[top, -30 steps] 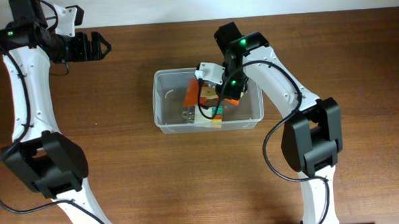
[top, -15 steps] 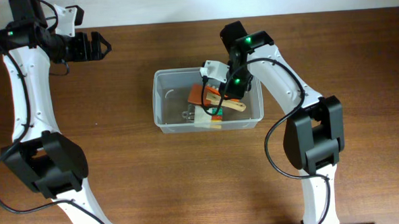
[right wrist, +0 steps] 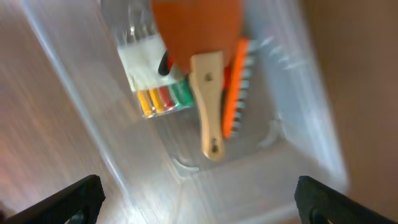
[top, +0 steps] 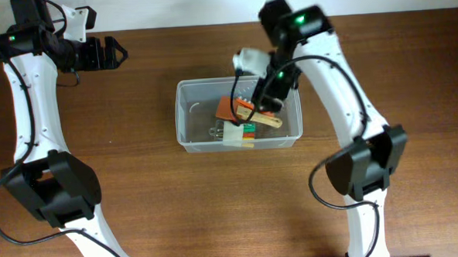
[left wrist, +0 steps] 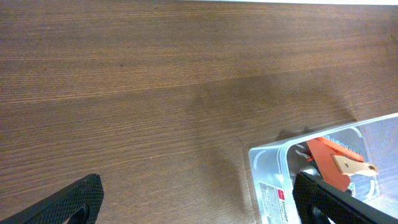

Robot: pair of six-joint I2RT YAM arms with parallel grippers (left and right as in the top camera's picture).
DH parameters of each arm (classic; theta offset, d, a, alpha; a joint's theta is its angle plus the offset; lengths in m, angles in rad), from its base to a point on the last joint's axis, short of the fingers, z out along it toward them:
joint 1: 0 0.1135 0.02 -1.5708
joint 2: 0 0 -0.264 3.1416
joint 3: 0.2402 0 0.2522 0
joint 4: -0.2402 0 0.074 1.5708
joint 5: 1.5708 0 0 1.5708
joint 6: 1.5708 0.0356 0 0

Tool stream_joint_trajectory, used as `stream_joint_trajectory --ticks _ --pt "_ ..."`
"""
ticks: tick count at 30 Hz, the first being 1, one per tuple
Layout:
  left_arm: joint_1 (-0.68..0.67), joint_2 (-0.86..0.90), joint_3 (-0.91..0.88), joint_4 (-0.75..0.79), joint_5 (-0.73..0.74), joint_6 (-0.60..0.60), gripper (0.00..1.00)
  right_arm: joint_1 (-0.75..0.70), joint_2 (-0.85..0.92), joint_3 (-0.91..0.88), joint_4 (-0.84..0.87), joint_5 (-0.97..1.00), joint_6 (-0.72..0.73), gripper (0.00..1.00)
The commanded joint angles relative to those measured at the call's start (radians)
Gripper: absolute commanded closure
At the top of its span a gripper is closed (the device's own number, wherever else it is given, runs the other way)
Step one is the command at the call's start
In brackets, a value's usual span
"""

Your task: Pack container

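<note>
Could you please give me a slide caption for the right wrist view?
Open right gripper over the clear container holding a wooden-handled orange spatula and a comb.

White shells on left arm and right arm, with bulky black joint housings at the elbows. Thin black cables looped alongside the links. Small green light near the right wrist. Black left end effector and right end effector; white block beside the right wrist.

Wide-open left claw at far left; wide-open right claw, tips downward.
</note>
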Motion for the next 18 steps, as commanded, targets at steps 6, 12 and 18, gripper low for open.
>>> stream_joint_trajectory --ticks 6,12,18 --pt "0.003 -0.001 0.016 0.002 0.000 -0.009 0.01 -0.087 -0.114 0.357 -0.098 0.094 0.310 0.01" --pt "0.003 -0.001 0.016 0.002 0.000 -0.009 0.01 -0.194 -0.285 0.356 -0.098 0.167 0.536 0.01" --pt "0.003 -0.001 0.016 0.002 0.000 -0.009 0.01 -0.245 -0.497 0.264 -0.098 0.157 0.577 0.01"
